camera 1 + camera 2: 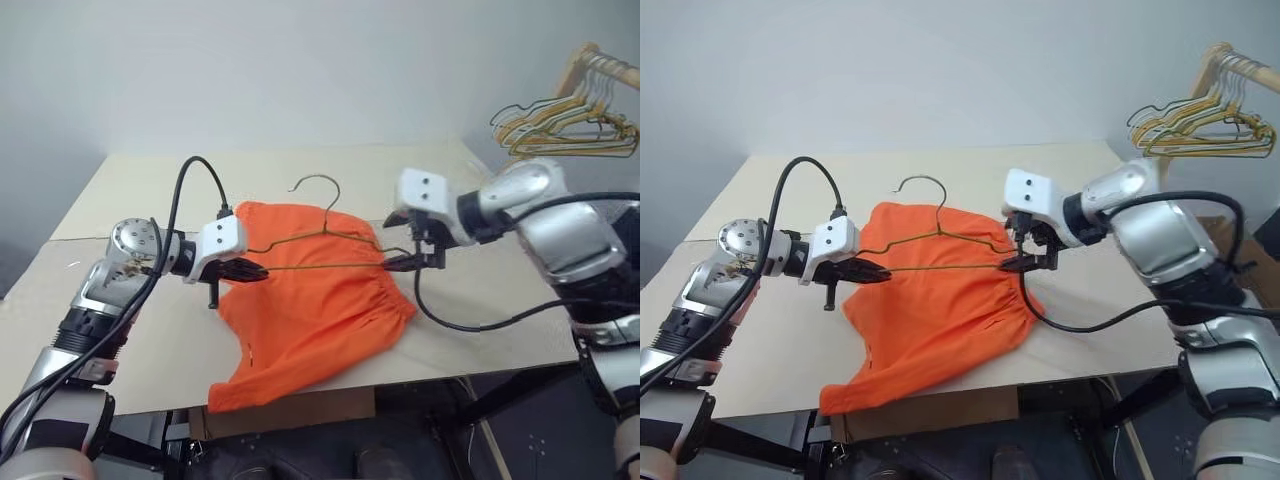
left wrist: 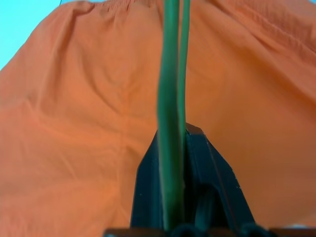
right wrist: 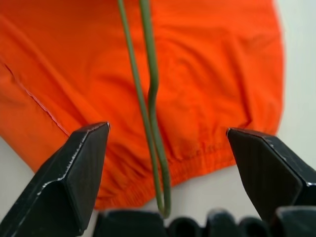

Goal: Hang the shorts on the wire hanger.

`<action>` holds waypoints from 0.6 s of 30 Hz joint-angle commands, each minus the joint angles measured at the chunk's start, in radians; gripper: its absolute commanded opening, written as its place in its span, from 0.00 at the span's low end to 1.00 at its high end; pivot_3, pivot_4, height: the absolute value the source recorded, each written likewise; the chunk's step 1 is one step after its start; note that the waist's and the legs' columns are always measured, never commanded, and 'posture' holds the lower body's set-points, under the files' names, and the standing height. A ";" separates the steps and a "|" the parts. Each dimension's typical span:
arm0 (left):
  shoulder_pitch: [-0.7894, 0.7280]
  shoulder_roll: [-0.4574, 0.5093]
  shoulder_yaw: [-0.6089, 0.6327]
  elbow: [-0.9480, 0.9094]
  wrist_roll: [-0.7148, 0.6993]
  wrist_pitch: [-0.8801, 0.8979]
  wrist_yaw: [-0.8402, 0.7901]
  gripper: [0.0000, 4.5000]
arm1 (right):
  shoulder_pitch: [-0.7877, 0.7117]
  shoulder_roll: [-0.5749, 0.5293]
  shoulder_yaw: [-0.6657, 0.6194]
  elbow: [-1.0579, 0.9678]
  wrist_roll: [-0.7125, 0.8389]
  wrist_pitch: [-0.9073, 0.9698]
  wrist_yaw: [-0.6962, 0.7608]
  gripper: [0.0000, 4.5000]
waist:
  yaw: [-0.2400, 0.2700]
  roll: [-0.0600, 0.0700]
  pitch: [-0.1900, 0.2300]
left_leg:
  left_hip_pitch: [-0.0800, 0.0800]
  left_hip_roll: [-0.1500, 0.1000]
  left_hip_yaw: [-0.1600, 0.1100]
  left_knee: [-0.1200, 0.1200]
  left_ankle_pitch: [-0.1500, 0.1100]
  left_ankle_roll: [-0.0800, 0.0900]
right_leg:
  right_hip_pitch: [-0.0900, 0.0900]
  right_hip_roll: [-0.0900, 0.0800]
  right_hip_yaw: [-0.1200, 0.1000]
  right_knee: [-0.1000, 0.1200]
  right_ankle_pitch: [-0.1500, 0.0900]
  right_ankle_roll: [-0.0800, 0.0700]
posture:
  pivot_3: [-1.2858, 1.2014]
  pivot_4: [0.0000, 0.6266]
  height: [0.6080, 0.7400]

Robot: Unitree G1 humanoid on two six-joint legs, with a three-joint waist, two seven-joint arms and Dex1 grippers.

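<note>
The orange shorts (image 1: pixel 310 310) lie spread on the beige table (image 1: pixel 140 190), with one leg reaching the front edge. Across their upper part rests the wire hanger (image 1: pixel 300 238), its hook pointing toward the far side. My left gripper (image 1: pixel 258 271) is shut on the hanger's left corner; the left wrist view shows the wire (image 2: pixel 170 98) clamped between the black fingers (image 2: pixel 207 177). My right gripper (image 3: pixel 168 131) stands open around the hanger's right corner (image 3: pixel 158 163), just off the gathered waistband (image 3: pixel 207 153). Its fingers (image 3: pixel 79 173) sit either side of the wire without touching it.
A bunch of gold and yellowish wire hangers (image 1: pixel 565 125) hangs from a wooden rail (image 1: pixel 600 65) at the far right. The table's front edge (image 1: pixel 440 372) runs just below the shorts, with dark floor beyond it. Black cables loop off both wrists.
</note>
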 commanded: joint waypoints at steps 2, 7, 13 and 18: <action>-0.010 0.007 0.021 -0.033 -0.005 -0.001 0.003 0.00 | -0.071 0.040 0.027 0.064 -0.044 0.066 0.021 0.99 | 0.009 0.000 0.000 | -0.005 0.001 0.000 0.005 0.000 0.000 | -0.003 0.001 0.000 0.002 0.000 0.000 | 0.49 0.00 1.00; 0.000 0.007 0.024 -0.043 -0.008 0.001 0.006 0.00 | -0.096 0.087 0.045 0.114 -0.076 0.087 0.020 0.87 | 0.012 0.000 0.000 | -0.006 0.000 0.000 0.007 0.000 0.000 | -0.003 0.000 -0.001 0.001 0.000 0.000 | 0.49 0.00 1.00; 0.010 0.008 0.026 -0.053 -0.009 0.002 0.010 0.00 | -0.084 0.086 0.043 0.100 -0.087 0.068 0.049 0.40 | 0.011 0.000 0.000 | -0.006 0.000 0.000 0.007 0.000 0.000 | -0.003 0.000 -0.001 0.001 0.000 0.000 | 0.49 0.00 1.00; 0.006 0.004 0.027 -0.052 -0.020 0.002 0.006 0.00 | -0.055 0.087 0.045 0.097 -0.103 0.044 0.051 0.01 | 0.011 0.000 0.000 | -0.006 0.000 0.000 0.007 0.000 0.000 | -0.002 0.000 -0.001 0.001 0.000 0.000 | 0.49 0.00 1.00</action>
